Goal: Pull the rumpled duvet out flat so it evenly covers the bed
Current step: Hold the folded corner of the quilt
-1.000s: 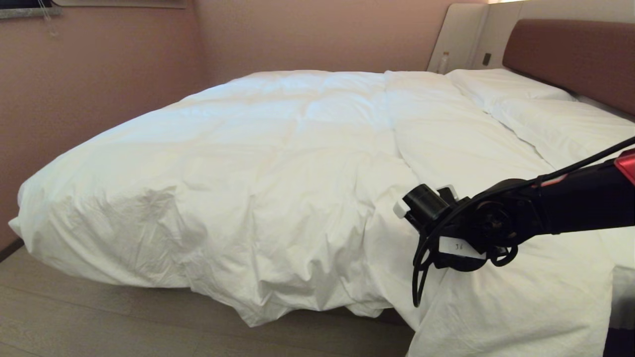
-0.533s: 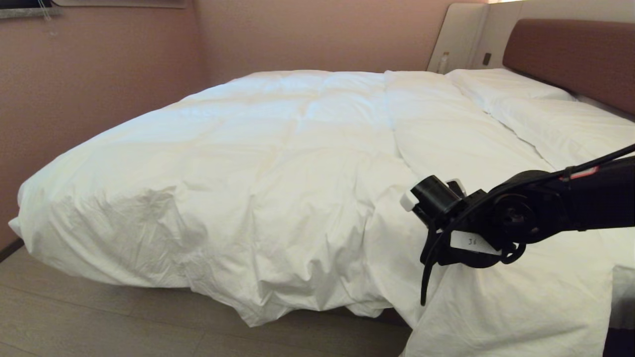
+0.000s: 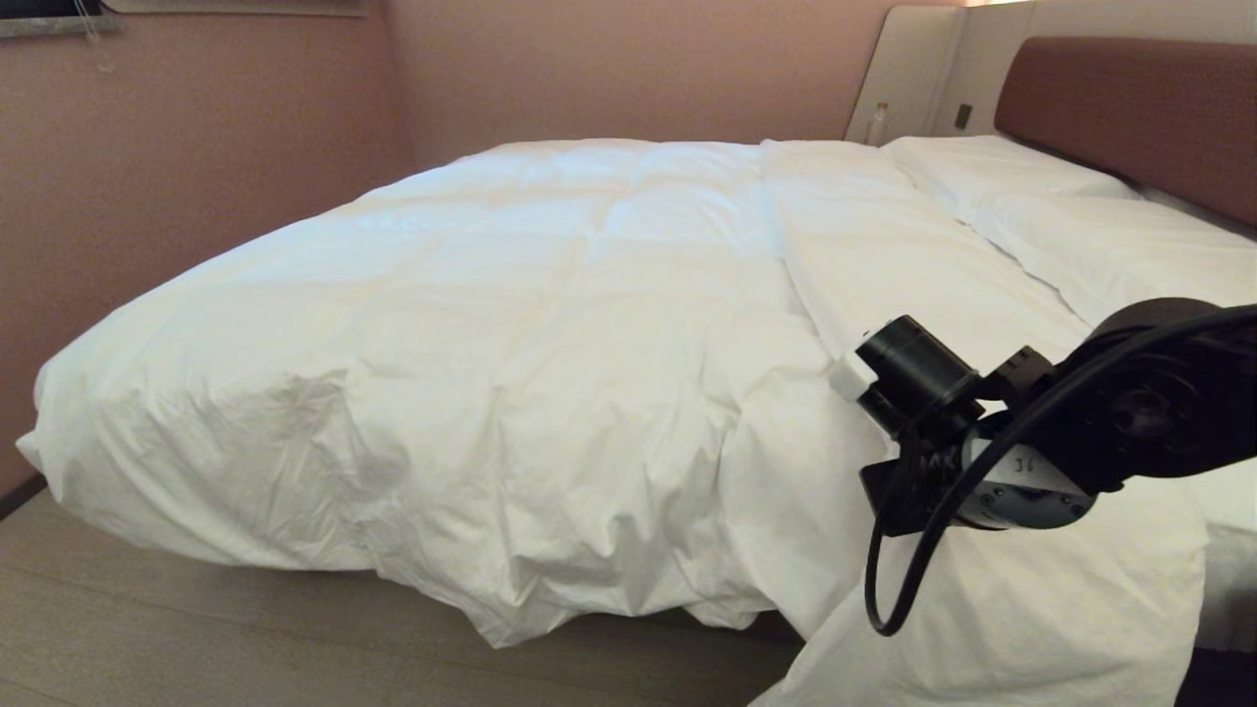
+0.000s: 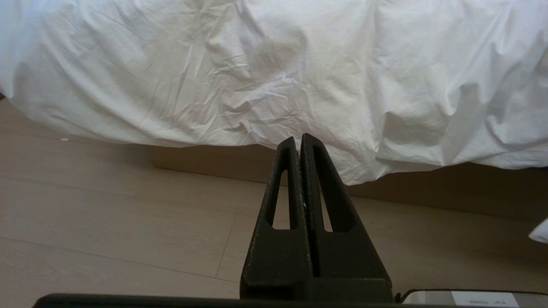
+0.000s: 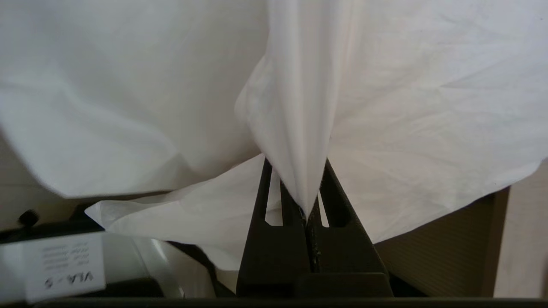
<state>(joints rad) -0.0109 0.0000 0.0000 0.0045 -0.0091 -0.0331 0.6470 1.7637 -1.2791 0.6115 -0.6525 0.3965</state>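
Duvet point(image 3: 550, 324) spread over the bed point(image 4: 214, 160), long axis toward the headboard point(image 3: 1139, 118), near edge drooping to the floor point(image 3: 196, 638). Right gripper point(image 5: 306, 201) clamped on a fold, fingers hidden from the head camera. Left gripper point(image 4: 298, 143) pinched together, empty, in front of the bed; wrist view only.

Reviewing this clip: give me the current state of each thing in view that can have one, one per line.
duvet: spread over most of the bed, near edge rumpled and hanging toward the floor, one fold pinched.
bed: largely covered; base shows under the hanging edge.
pillows: lying flat at the headboard.
right gripper: shut on a duvet fold.
left gripper: shut, empty, in front of the bed.
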